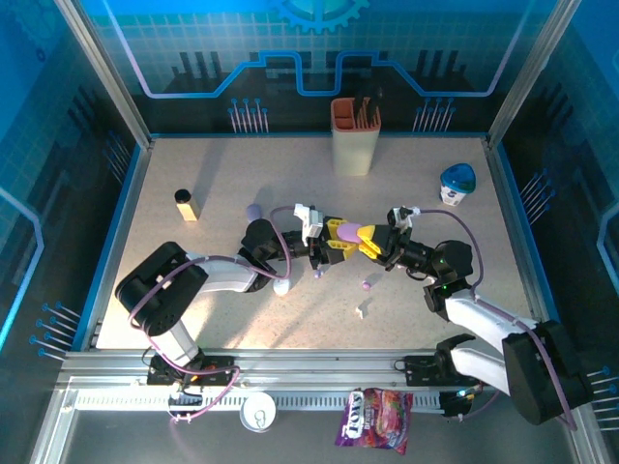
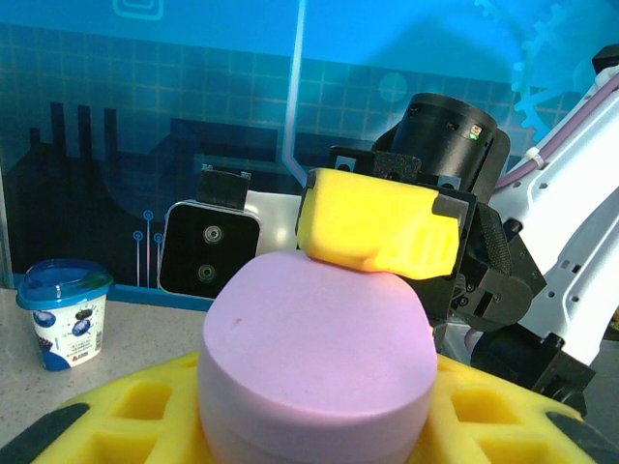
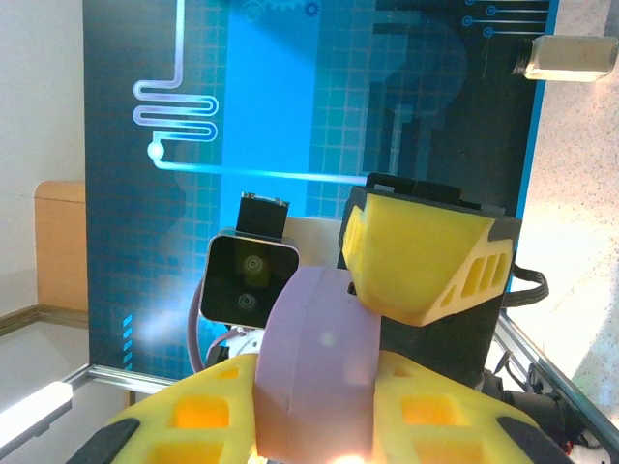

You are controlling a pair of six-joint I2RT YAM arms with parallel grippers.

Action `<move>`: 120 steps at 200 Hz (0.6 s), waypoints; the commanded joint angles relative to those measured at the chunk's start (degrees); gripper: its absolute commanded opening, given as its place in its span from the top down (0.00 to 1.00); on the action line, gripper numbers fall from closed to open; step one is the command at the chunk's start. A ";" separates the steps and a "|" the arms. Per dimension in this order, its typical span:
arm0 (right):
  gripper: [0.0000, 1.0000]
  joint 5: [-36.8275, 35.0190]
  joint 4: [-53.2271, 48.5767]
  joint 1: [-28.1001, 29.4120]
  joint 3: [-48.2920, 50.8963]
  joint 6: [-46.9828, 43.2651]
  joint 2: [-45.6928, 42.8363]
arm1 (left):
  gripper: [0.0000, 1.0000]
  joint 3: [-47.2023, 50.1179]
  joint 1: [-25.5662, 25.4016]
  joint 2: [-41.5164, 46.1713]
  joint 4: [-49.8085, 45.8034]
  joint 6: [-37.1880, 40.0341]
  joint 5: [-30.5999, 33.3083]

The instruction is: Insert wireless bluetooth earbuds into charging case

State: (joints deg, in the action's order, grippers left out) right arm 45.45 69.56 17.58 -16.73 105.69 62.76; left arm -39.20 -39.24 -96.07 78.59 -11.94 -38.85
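Where left tool [image 1: 338, 239] meets right tool [image 1: 371, 244] — lilac case [image 2: 314, 353] sits half-hidden.

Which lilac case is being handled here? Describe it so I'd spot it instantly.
At the middle of the table, where the two arms' yellow fingers meet, sits a rounded lilac case. Unlike the lilac piece lying on the table farther left, it is up between the fingers.

Blue-lidded cup [image 1: 457, 184], tan holder [image 1: 355, 135], candy bag [image 1: 375, 420]
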 commanded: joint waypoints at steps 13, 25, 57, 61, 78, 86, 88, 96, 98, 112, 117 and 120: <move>0.87 0.73 0.76 -0.71 0.21 -0.60 -0.17 | 0.69 -0.51 -0.26 -0.26 1.74 0.59 0.75; 0.64 0.77 -1.00 -1.15 0.13 -1.73 -0.98 | 0.70 0.14 -0.26 0.07 1.75 0.95 1.89; 0.37 2.65 -14.86 -5.78 -1.33 -10.21 -6.20 | 0.70 1.22 -0.05 0.37 1.74 1.09 2.77; 0.36 3.24 -17.68 -6.60 -1.83 -11.75 -6.97 | 0.70 1.35 0.00 0.32 1.73 1.04 2.65; 0.31 4.29 -31.63 -9.28 -4.76 -21.14 -10.50 | 0.70 2.12 0.18 0.35 1.75 0.83 2.68; 0.29 4.45 -40.25 -9.92 -7.12 -27.38 -12.02 | 0.70 2.65 0.31 0.49 1.75 0.96 2.73; 0.29 4.42 -42.48 -10.04 -7.86 -28.90 -12.39 | 0.70 2.75 0.35 0.52 1.75 0.94 2.68; 0.27 4.10 -52.21 -10.41 -10.86 -37.32 -13.45 | 0.70 3.35 0.52 0.85 1.72 0.94 2.64; 0.27 3.94 -55.03 -10.47 -11.88 -39.40 -13.67 | 0.70 3.52 0.56 0.97 1.74 1.02 2.57; 0.23 1.88 -72.01 -10.51 -18.78 -54.64 -13.49 | 0.70 4.29 0.83 1.62 1.75 1.26 2.35; 0.21 1.25 -76.33 -10.42 -21.06 -58.92 -13.06 | 0.70 4.39 1.00 1.82 1.73 1.22 1.86; 0.20 1.10 -78.45 -10.38 -22.25 -61.24 -12.83 | 0.70 4.43 1.09 1.97 1.74 1.15 1.51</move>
State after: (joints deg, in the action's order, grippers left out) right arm 47.81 22.41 7.70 -29.23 72.88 50.41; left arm -35.97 -38.89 -96.05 78.54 -11.68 -36.73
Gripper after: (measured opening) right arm 0.766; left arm 0.365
